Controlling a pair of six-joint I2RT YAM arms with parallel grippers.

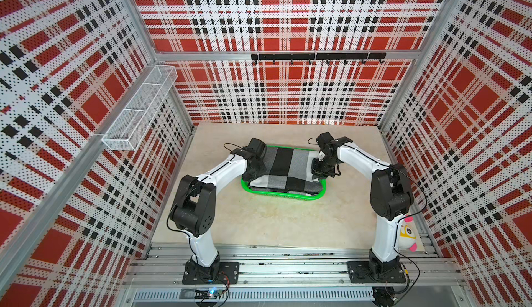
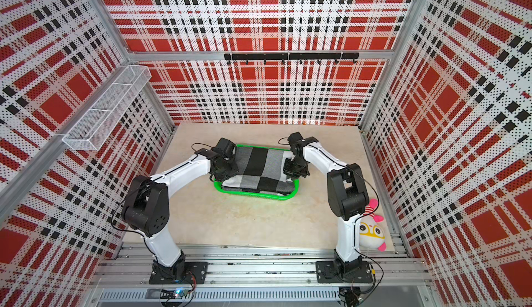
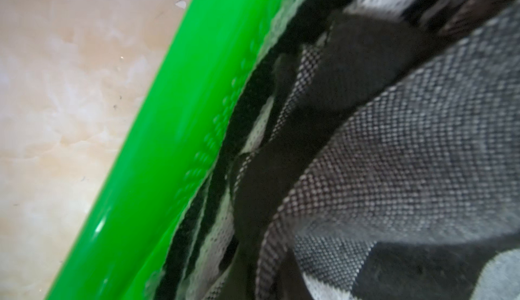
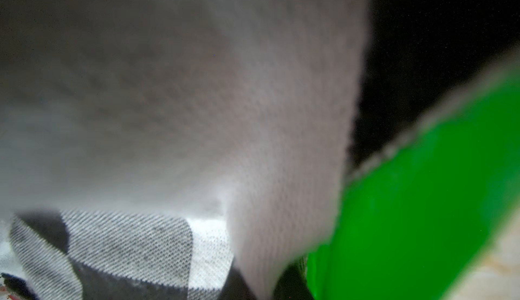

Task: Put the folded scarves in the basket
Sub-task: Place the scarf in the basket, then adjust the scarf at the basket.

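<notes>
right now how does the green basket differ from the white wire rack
The green basket sits on the table and holds the folded scarf; the white wire rack hangs on the wall. The basket is shallow with rounded corners; the rack is long, narrow and divided. Both are open-topped.

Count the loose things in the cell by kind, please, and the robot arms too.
scarf: 1
basket: 1
plush toy: 1
arms: 2 (left arm, right arm)
Total: 5
</notes>
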